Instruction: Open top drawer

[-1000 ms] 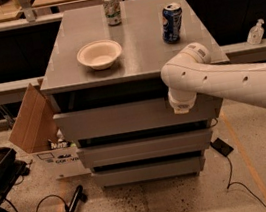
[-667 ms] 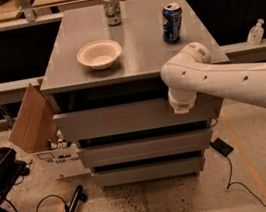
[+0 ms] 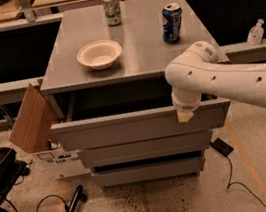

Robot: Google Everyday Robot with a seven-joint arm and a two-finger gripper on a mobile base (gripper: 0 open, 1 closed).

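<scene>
The top drawer (image 3: 126, 128) is the widest of three grey drawers in the cabinet, with a plain flat front. It stands pulled out, and a dark gap shows behind its front under the cabinet top. My gripper (image 3: 185, 114) hangs from the white arm at the drawer's upper edge, right of centre. Two narrower grey drawer fronts lie below it, shut.
On the grey cabinet top (image 3: 139, 51) stand a white bowl (image 3: 99, 54), a green can (image 3: 112, 8) and a blue can (image 3: 172, 23). A cardboard box (image 3: 29, 120) leans at the left. A black chair base (image 3: 16, 198) and floor cables lie lower left.
The top drawer has slid out toward the camera, and the gripper has moved with its front edge.
</scene>
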